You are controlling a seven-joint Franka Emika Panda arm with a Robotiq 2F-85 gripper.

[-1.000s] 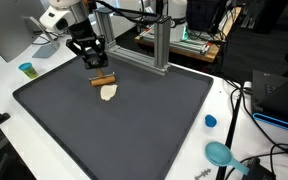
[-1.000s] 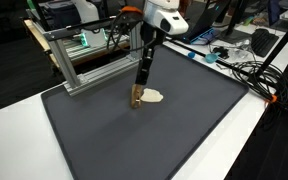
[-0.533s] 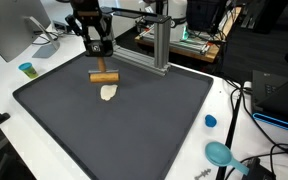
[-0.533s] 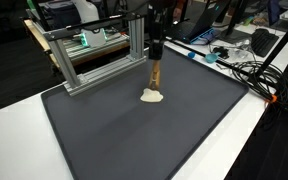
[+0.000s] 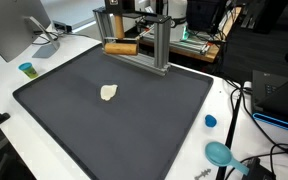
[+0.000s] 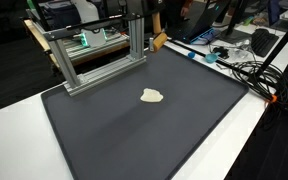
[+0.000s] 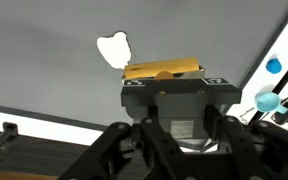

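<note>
My gripper (image 7: 174,84) is shut on a brown wooden roller (image 7: 164,70) and holds it high above the dark mat (image 7: 54,60). In an exterior view the roller (image 5: 121,46) hangs level in front of the aluminium frame, and the gripper above it is mostly cut off by the top edge. In an exterior view the roller (image 6: 160,41) shows near the top, past the frame. A small white flat piece (image 5: 108,92) lies alone on the mat (image 5: 134,130). It also shows in an exterior view (image 6: 152,96) and in the wrist view (image 7: 115,48).
An aluminium frame (image 5: 160,48) stands at the mat's far edge and also shows in an exterior view (image 6: 94,62). A small blue cup (image 5: 26,69), a blue cap (image 5: 210,121) and a teal scoop (image 5: 220,153) lie on the white table. Cables (image 6: 246,70) run beside the mat.
My gripper held the brown roller beside the white piece, lifted it off the mat and carried it up and back toward the frame. The white piece stayed put.
</note>
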